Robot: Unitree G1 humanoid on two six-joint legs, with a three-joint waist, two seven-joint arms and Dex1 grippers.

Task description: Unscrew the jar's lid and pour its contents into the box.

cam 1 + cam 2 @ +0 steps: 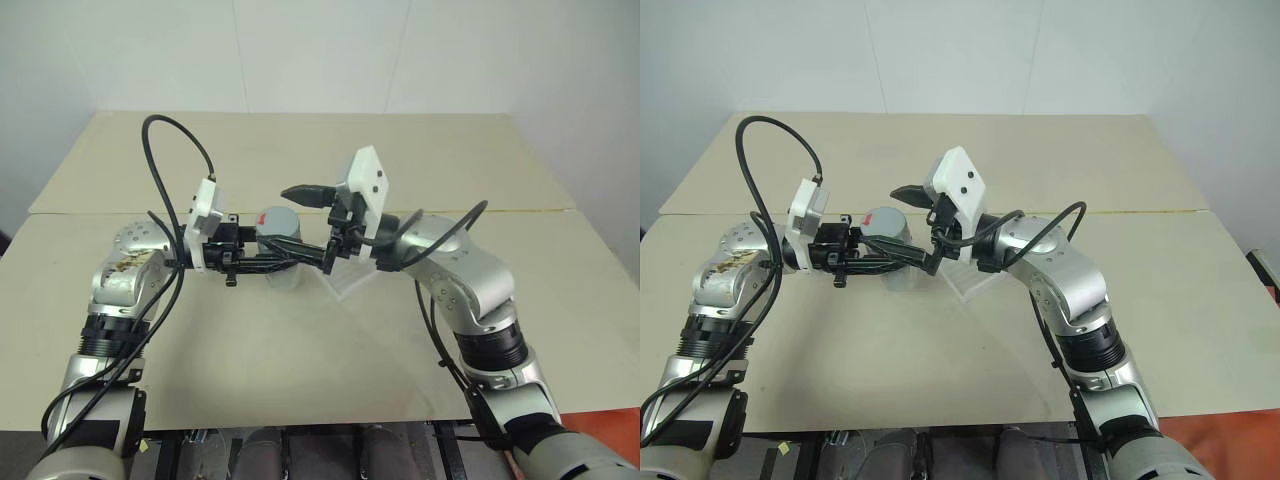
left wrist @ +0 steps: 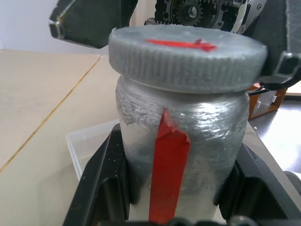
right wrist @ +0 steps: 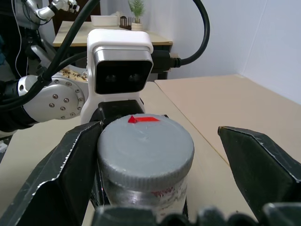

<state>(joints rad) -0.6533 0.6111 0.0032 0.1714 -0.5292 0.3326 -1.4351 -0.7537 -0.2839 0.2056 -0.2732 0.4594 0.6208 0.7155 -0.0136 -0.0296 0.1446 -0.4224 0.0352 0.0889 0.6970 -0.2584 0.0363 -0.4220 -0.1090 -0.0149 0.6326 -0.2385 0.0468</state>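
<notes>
The left gripper (image 2: pixel 178 207) clamps the jar (image 2: pixel 183 146); the right gripper (image 3: pixel 155 160) stands wide apart around the lid (image 3: pixel 146 143), one finger (image 3: pixel 61 174) touching its edge.

- The jar (image 2: pixel 183 136): silvery-grey, with a vertical red stripe, upright, at the centre of the left eye view, held above the table.
- The lid (image 3: pixel 145 146): grey, ribbed, red mark on top, seated on the jar.
- The box (image 1: pixel 345 280): clear shallow tray, just right of the jar, on the table.
</notes>
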